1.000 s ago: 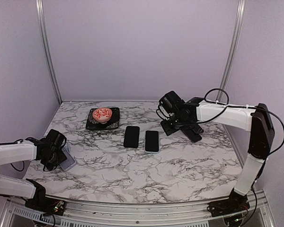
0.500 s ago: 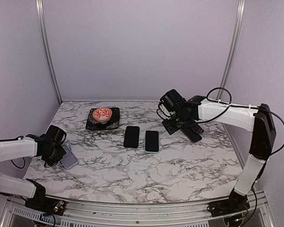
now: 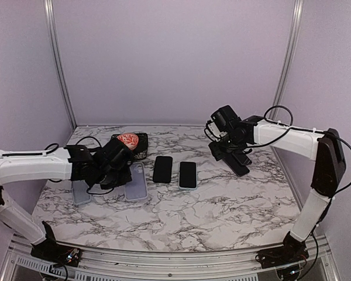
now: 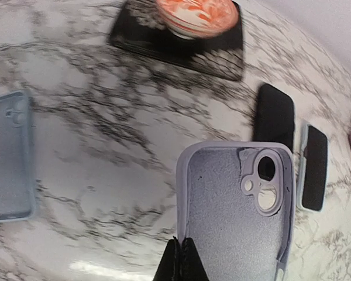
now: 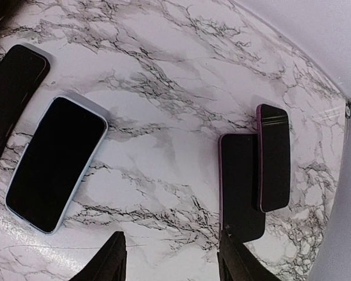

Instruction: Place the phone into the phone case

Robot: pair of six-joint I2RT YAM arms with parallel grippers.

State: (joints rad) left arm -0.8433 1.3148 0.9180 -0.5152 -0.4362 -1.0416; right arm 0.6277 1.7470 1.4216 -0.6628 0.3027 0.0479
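A lilac phone case (image 4: pixel 234 211) is held in the air, open side up, its camera cutout toward the far side. My left gripper (image 4: pixel 183 257) is shut on the case's left rim. From above, the lilac case (image 3: pixel 136 181) is left of a black phone (image 3: pixel 162 169) and a phone with a pale blue edge (image 3: pixel 188 174), both face up. My right gripper (image 5: pixel 172 257) hangs open over bare marble, between the pale-edged phone (image 5: pixel 55 164) and two dark purple-edged slabs (image 5: pixel 240 187). Seen from above, the right gripper (image 3: pixel 229 153) is beside those slabs.
A blue-grey case (image 3: pixel 81 192) lies near the table's left side. A black plate (image 4: pixel 222 55) with a red patterned bowl (image 4: pixel 196 12) stands behind the lilac case. One dark slab (image 5: pixel 274 158) partly overlaps the other at the right.
My left arm has swung from the table's left edge to the middle, its jaws closing on the lilac case. The right gripper has drifted slightly right and opened a touch.
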